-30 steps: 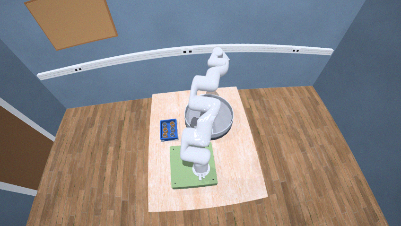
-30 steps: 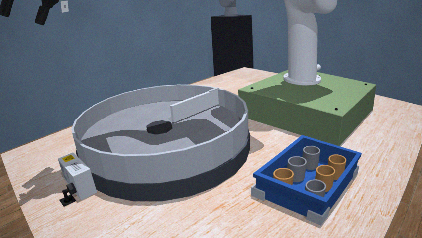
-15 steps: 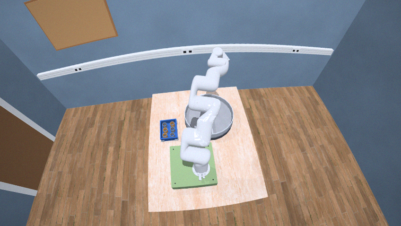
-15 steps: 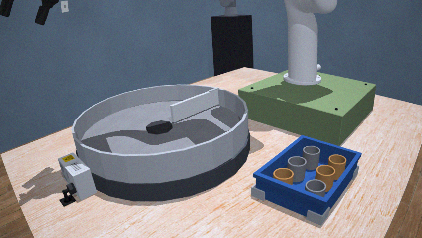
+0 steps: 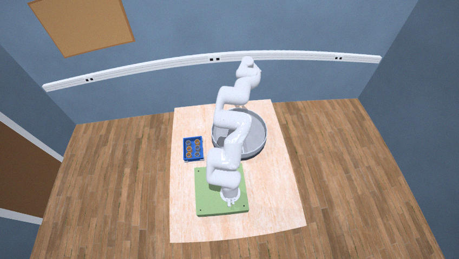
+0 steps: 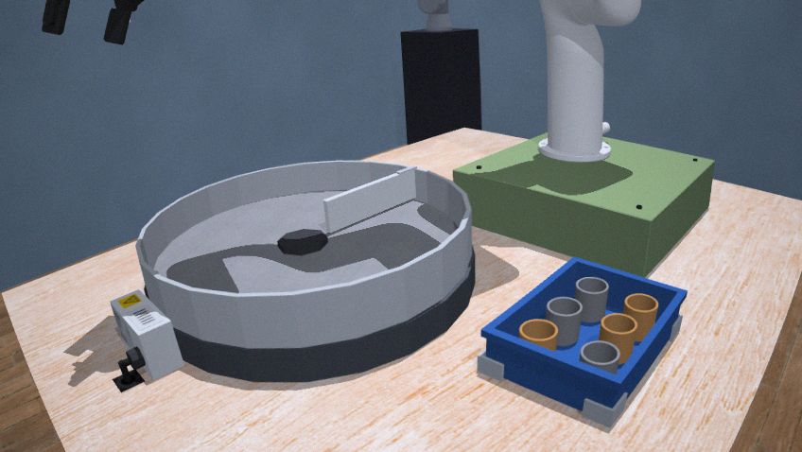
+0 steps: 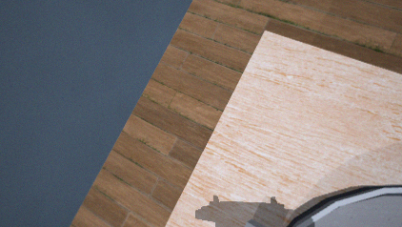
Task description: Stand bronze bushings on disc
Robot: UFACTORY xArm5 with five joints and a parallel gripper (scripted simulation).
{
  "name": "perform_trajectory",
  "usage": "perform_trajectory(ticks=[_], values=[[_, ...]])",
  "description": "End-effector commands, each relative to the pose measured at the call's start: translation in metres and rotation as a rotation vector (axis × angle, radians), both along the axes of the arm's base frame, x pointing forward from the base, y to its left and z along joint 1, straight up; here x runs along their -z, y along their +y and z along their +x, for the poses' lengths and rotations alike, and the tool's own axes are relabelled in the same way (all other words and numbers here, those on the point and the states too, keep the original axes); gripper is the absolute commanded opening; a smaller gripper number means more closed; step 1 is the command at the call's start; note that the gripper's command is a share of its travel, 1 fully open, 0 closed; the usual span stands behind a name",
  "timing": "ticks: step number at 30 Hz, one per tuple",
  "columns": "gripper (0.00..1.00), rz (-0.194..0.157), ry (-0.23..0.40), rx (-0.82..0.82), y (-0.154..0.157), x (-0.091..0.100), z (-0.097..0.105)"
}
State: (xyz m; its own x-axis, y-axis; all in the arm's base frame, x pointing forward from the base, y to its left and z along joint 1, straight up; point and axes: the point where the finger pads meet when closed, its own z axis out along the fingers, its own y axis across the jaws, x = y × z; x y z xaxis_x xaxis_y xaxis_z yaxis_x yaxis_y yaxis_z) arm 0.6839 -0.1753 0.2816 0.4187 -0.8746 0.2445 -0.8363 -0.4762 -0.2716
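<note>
We're basically at the start, nothing done yet by the look of things. The blue crate [image 6: 566,374] sits on the table [image 6: 392,415] just beside the turntable [image 6: 303,314] and near the green base plate [image 6: 662,184], and it holds all six bushings, upright in two rows: three bronze bushings, i.e. one at the front-left corner [image 6: 538,333], one mid-row [image 6: 618,328] and one at the far right [image 6: 640,307], plus three steel bushings [image 6: 591,291] mixed in w/ them. The disc [image 6: 270,274] carries nothing of ours; only the dark hub [image 6: 303,241] at centre and a pale divider vane [image 6: 367,198] running out to the wall. Our gripper [image 6: 87,19] hangs high at the far side of the turntable, well apart from the crate, fingers spread wide w/ nothing between them; the wrist view shows only table, floor, wall and a bit of turntable rim [image 7: 343,202]. So all three bronze pieces are left to move: swing across to the crate, lift each bronze one w/o nudging steel neighbours, and stand it open-end down on the disc, away from the hub.
</note>
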Motion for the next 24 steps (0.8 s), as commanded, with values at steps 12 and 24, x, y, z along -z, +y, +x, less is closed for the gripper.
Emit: perform_trajectory(ticks=[12,24], values=[[1.00,-0.002,0.128,-0.121,0.040,0.027,-0.107],[1.00,0.006,0.225,-0.206,0.067,0.059,-0.193]])
